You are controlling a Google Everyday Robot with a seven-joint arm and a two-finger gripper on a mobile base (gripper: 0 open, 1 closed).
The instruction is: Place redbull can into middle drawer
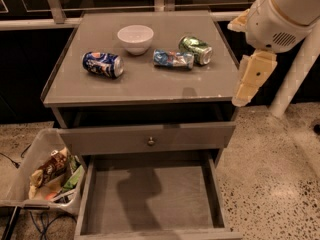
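Observation:
The redbull can (173, 59), slim and light-blue with silver, lies on its side on the grey cabinet top (150, 86), just left of a green can (196, 49). The middle drawer (165, 201) is pulled out below, with a bare grey floor and nothing in it. My gripper (250, 81) hangs at the cabinet's right edge, above the top and to the right of the cans. It holds nothing that I can see.
A fatter dark-blue can (103, 64) lies at the left of the top, and a white bowl (135, 38) stands at the back. A shut drawer front with a round knob (150, 140) sits above the open drawer. A bin of snack packets (47, 174) stands on the floor at the left.

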